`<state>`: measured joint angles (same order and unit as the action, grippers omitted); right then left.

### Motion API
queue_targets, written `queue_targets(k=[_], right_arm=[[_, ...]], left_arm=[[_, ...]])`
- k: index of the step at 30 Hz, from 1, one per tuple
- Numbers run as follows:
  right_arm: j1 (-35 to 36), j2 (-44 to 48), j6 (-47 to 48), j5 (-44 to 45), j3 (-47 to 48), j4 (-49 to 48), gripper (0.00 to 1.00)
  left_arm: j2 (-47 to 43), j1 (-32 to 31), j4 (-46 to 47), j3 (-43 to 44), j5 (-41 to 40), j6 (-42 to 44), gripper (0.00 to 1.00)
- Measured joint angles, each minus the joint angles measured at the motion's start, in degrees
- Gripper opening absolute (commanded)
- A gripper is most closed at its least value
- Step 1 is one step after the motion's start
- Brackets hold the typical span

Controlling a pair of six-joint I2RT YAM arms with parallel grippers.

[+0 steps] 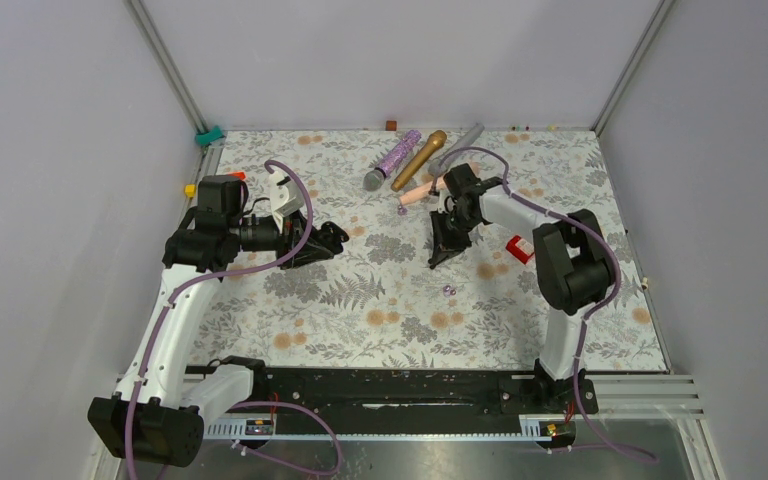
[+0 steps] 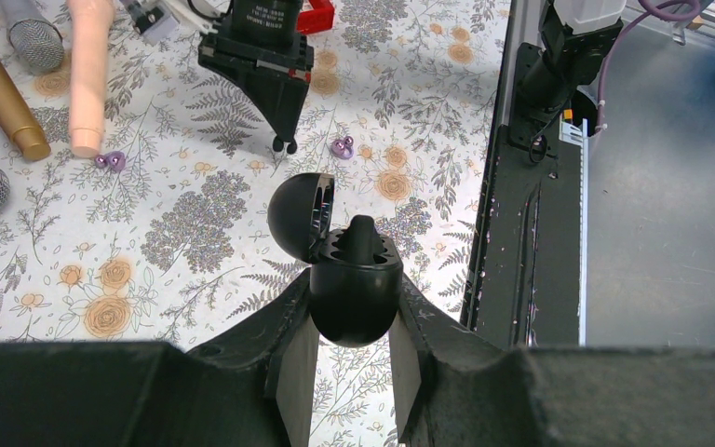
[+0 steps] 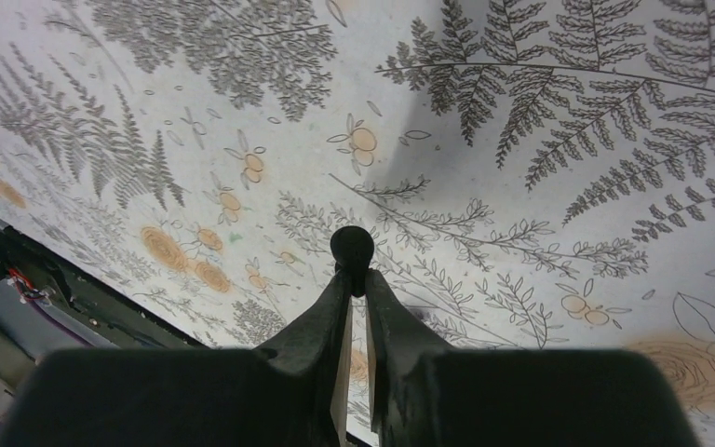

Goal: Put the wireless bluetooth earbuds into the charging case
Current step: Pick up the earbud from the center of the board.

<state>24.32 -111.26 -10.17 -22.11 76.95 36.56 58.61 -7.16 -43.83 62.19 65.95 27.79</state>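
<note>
Your left tool [image 2: 354, 321] is clamped on the charging case [image 2: 354, 303], with one finger on each side of its lower half. The lid [image 2: 298, 216] of the case is swung open to one side. A first black earbud [image 2: 363, 233] stands in the case, stem up.

Your right tool [image 3: 352, 279] is across the bench [image 2: 195, 233] from the case, tips angled down. It is pinched together on a second black earbud [image 3: 352, 246], gripped right at the fingertips.

One purple earbud [image 2: 342, 145] lies on the bench beyond the case's open lid, just beside the right tool's tips. The other purple earbud [image 2: 110, 161] lies nearer to the case, just beside the end of the pink microphone [image 2: 88, 74].
</note>
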Motion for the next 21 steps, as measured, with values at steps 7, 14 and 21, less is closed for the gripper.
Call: queue_targets(k=[7,14,21], right_arm=[[0.0,4.9,0.5,0.0,0.0,-0.8,0.1],[0.0,8.2,1.7,0.3,0.0,-0.9,0.1],[0.0,15.2,4.3,1.1,1.6,-0.9,0.1]], left_arm=[[0.0,0.0,0.0,0.0,0.1,0.0,0.0],[0.0,0.0,0.0,0.0,0.2,0.0,0.0],[0.0,0.0,0.0,0.0,0.2,0.0,0.0]])
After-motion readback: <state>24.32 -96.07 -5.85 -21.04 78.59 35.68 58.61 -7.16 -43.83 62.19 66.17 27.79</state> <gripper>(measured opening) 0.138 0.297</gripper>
